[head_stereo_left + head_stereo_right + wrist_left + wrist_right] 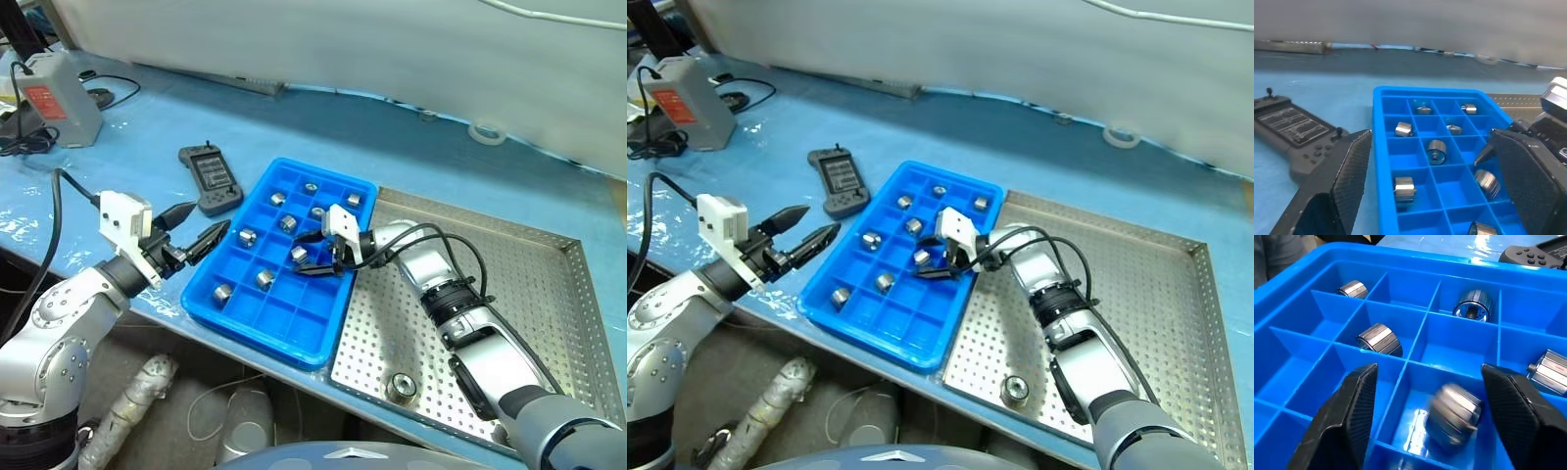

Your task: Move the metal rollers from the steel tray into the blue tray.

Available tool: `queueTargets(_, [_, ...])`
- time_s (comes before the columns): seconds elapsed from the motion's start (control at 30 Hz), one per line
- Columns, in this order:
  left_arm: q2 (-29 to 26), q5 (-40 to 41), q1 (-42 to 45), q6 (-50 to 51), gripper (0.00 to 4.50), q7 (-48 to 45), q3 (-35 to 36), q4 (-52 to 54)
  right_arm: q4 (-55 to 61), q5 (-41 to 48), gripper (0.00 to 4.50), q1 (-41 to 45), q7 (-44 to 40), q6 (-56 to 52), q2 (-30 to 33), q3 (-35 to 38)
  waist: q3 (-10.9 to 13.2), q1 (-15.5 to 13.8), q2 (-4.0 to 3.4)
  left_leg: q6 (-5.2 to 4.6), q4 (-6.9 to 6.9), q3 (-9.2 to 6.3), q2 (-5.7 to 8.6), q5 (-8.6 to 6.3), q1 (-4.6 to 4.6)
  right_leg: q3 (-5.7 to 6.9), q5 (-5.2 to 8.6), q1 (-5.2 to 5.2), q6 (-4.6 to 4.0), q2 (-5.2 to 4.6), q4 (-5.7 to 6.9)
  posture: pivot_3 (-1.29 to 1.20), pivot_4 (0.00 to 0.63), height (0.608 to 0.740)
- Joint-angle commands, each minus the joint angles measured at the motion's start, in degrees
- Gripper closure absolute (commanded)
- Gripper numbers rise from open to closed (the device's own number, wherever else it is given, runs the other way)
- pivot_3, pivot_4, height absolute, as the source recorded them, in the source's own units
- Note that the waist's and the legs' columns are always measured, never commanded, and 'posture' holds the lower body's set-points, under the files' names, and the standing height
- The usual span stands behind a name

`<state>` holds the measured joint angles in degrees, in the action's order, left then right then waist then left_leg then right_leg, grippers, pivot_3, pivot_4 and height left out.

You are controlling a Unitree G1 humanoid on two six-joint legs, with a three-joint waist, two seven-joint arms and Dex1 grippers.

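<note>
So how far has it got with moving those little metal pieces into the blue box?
Nearly finished. About nine metal rollers already sit in the blue tray. The right gripper hangs open over one compartment with a roller lying between its fingers, apparently just dropped. The left gripper is open and empty beside the tray. Two rollers are left on the steel tray.

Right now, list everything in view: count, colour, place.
metal rollers: at least eight, silver, in separate compartments of the blue tray
stray rollers: two, silver, near edge of the steel tray
blue tray: one, bright blue, left of the steel tray
steel tray: one, silver, perforated, right side
controller: one, dark grey, beyond the blue tray's left corner
box: one, grey, red label, far left
tape ring: one, white, far side
left hand: open, beside the blue tray
right hand: open, over a roller in the blue tray
</note>
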<state>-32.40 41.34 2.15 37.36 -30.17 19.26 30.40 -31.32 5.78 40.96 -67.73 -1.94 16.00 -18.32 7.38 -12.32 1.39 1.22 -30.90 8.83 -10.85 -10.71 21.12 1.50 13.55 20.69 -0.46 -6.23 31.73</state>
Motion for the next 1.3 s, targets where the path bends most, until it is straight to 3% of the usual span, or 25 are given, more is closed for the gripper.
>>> queueTargets(0.03, [-0.86, -0.11, 2.84, -0.75, 0.43, -2.05, -2.14, -1.73, 6.58, 1.85, 1.2, -1.03, 0.72, -1.97, 2.73, 3.55, 0.02, -0.02, -0.03, 0.11, 0.09, -0.03, 0.0, 0.07, 0.01, 0.01, -0.01, 0.03, 0.01, 0.03, 0.01, 0.31, 0.15, 0.74])
queueTargets(0.3, [2.92, -4.66, 16.0, -4.74, 0.43, -9.95, -14.23, -16.19, 33.04, 6.82, 1.2, -15.43, 0.55, -15.15, 17.33, 10.23, -0.05, 1.75, 0.07, 0.25, 0.15, 0.0, 0.05, 0.16, -0.09, -0.1, -0.28, -0.19, 0.51, 0.06, -0.06, 0.04, 0.15, 0.74])
queueTargets(0.53, [9.5, -8.07, 26.43, -8.24, 0.43, -16.86, -21.34, -28.26, 47.89, 7.17, 1.2, -32.87, 3.98, -19.63, 28.34, 16.52, -0.13, 7.15, 0.16, 0.23, 0.15, 0.17, 0.07, 0.16, -0.11, -0.17, -0.39, -0.3, 0.71, 0.06, -0.2, -0.15, 0.15, 0.74])
queueTargets(0.73, [12.28, -10.74, 28.44, -10.55, 0.43, -20.15, -23.91, -33.09, 49.05, -2.67, 1.2, -44.93, 3.58, 3.31, 37.23, 17.35, -0.26, 11.64, 0.0, 0.06, 0.24, 0.53, -0.1, 0.06, -0.31, -0.26, -0.26, -0.27, 0.49, 0.07, -0.29, -0.2, 0.15, 0.74])
queueTargets(0.87, [13.87, -11.07, 28.98, -9.12, 0.43, -18.83, -23.98, -32.41, 47.79, -2.3, 1.2, -45.2, 0.63, 11.34, 39.61, 15.92, -0.26, 12.62, 0.01, -0.34, 0.17, 0.84, -0.29, -0.16, -0.33, -0.38, -0.23, -0.29, 0.44, 0.02, -0.49, -0.18, 0.15, 0.74])
queueTargets(1.07, [12.05, -10.91, 22.24, -7.96, 0.43, -16.93, -22.72, -25.93, 39.9, -5.52, 1.2, -39.02, -2.69, 26.48, 40.42, 10.58, -0.28, 12.83, -0.03, -0.98, -0.22, 1.18, -0.28, -0.3, -0.34, -0.41, -0.24, -0.36, 0.3, -0.09, -0.49, -0.12, 0.15, 0.74])
queueTargets(1.3, [10.08, -8.73, 15.38, -3.39, 0.43, -12.16, -19.66, -16.12, 38.56, -5.44, 1.2, -34.69, -7.41, 29.94, 39.87, 3.35, -0.27, 10.92, -0.05, -1.21, -0.3, 1.16, -0.31, -0.41, -0.17, -0.38, -0.08, -0.34, 0.01, -0.15, -0.43, 0.01, 0.15, 0.74])
